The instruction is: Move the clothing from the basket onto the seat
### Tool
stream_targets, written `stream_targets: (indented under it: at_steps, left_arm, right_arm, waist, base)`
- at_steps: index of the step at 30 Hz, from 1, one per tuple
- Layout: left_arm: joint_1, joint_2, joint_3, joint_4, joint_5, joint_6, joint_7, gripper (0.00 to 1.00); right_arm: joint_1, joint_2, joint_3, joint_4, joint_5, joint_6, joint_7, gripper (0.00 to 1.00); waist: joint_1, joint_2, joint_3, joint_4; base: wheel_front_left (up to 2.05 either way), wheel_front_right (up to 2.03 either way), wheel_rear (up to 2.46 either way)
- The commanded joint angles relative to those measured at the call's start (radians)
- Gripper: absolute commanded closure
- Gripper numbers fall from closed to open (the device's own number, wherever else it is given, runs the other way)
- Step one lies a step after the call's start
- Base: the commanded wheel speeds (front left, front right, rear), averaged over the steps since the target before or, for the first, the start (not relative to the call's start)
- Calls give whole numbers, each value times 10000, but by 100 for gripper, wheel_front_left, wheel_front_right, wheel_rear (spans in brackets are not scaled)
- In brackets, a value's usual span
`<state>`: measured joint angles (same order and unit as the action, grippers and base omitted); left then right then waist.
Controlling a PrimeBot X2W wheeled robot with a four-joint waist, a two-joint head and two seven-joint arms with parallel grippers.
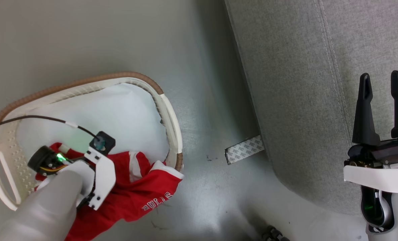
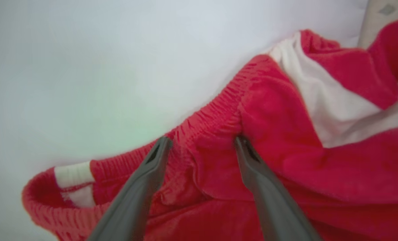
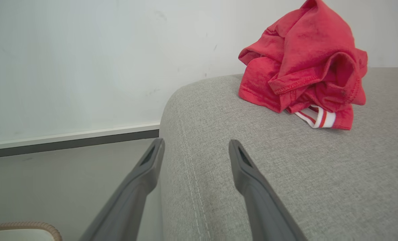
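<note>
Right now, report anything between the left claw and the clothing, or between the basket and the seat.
Nothing visible blocks either. The left claw is open astride a fold of the clothing in the basket. Only floor with a flat tape strip lies before the seat.

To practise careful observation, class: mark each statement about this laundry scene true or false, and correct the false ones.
1. A red garment lies crumpled on the seat. True.
2. The basket holds no red clothing. False: a second red garment lies in it, draped over its rim.
3. The right gripper is shut on fabric. False: its fingers are apart and hold nothing, above the seat.
4. The left gripper has its fingers on either side of a fold of the second red garment's ribbed waistband. True.
</note>
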<state>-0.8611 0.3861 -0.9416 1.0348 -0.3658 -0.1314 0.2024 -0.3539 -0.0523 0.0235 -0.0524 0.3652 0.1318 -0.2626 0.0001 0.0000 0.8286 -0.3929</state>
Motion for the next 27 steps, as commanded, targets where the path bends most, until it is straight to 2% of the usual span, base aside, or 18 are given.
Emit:
stream_targets:
  at_steps: [1,4,5,6,8,17,27]
  left_arm:
    - [-31,76,-139,138,-115,21,112,0]
    - [-45,33,-509,317,-411,20,453,0]
    - [-93,47,-604,328,-506,20,454,5]
    - [-131,66,-676,340,-604,20,393,29]
    - [-191,60,-783,356,-753,18,257,100]
    - [-413,-286,-1124,636,-1264,21,-572,100]
    - [301,-1565,-853,540,-2492,20,-2233,100]
  right_arm:
    - [-155,26,9,12,74,-22,-31,0]
    - [-182,26,81,57,-60,-22,-31,0]
    - [-198,25,81,60,-53,-22,-31,0]
    - [-210,26,73,67,-49,-22,-31,0]
    - [-221,27,40,85,-65,-22,-31,0]
    - [-246,23,-67,131,-385,-22,-31,0]
    - [135,-11,-173,364,-1069,-22,-31,0]
  waist:
    - [-1,0,86,-72]
    - [-1,0,128,-112]
    - [-1,0,136,-115]
    - [-1,0,141,-114]
    - [-1,0,139,-103]
    - [-1,0,-355,243]
    - [-1,0,-2020,1373]
  base:
    - [0,0,0]
    - [0,0,0]
    - [0,0,0]
    - [0,0,0]
    - [0,0,0]
    - [0,0,0]
    - [0,0,0]
